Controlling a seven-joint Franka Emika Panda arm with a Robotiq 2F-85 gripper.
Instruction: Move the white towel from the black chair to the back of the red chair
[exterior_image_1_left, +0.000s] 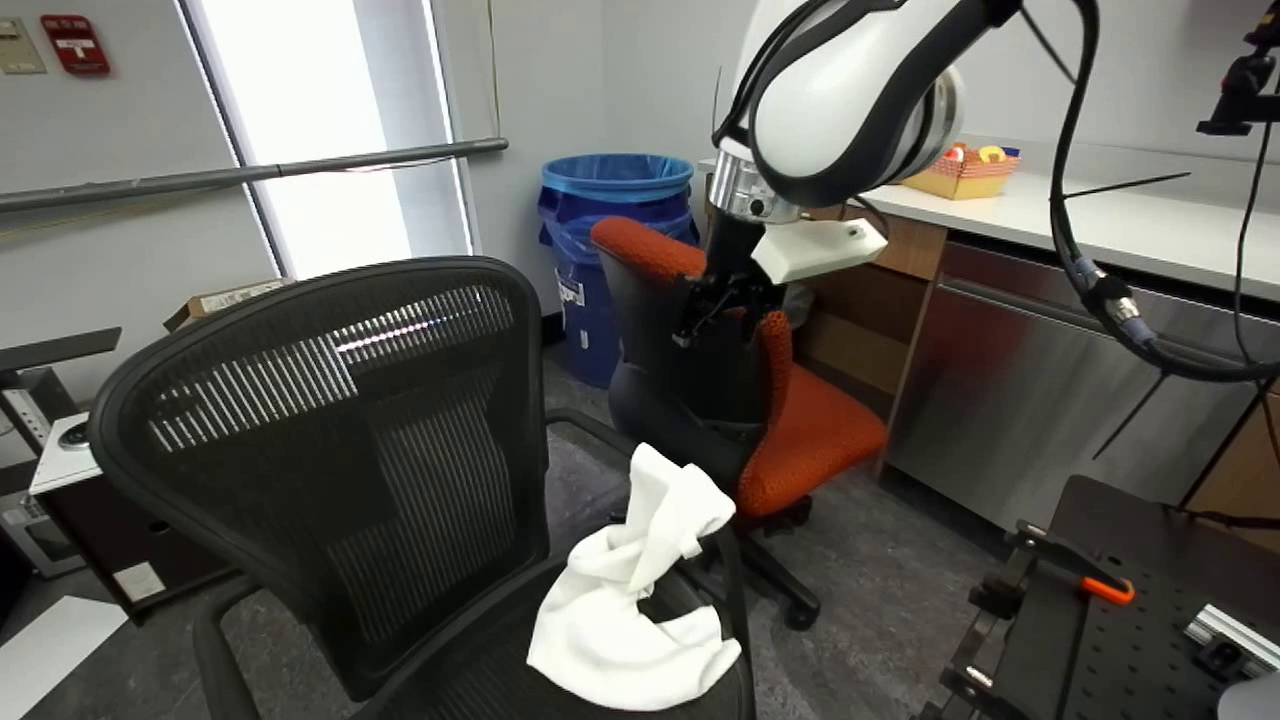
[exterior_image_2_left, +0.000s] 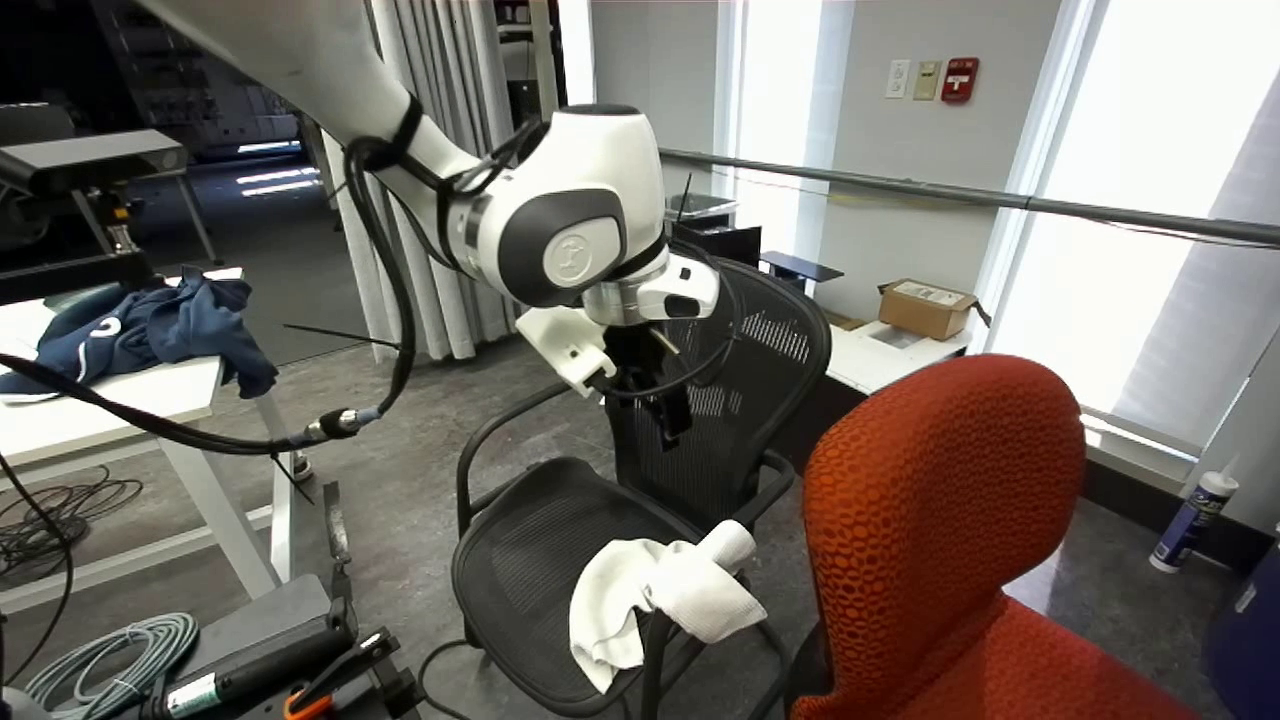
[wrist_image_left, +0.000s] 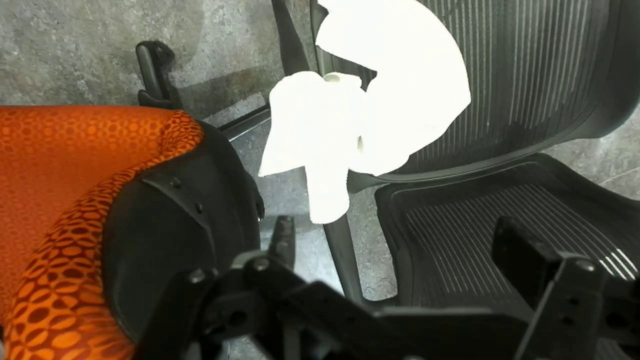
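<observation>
- black chair (exterior_image_1_left: 420, 470): pinch too deep and you could grip its armrest (exterior_image_2_left: 655, 650) too, since the white towel (exterior_image_1_left: 610, 630) drapes over it.
- red chair (exterior_image_2_left: 960, 560): if you hang it lopsided, your towel could slip off the rounded back (exterior_image_2_left: 935, 490).
- white towel: rumpled across the black chair's seat (exterior_image_2_left: 540, 560) and armrest, one rolled end jutting out.
- tool (wrist_image_left: 393, 240): yours is empty, jaws well apart.

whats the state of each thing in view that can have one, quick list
Gripper: open, holding nothing
Black chair: upright
White towel: bunched, draped from that chair's seat over one armrest
Red chair: upright, no towel on it
Blue bin: open-topped
Dishwasher: shut
Cardboard box: one flap sticking out
Dark blue cloth: crumpled on a white table
Gray cable: coiled
Caulk tube: standing on end
</observation>
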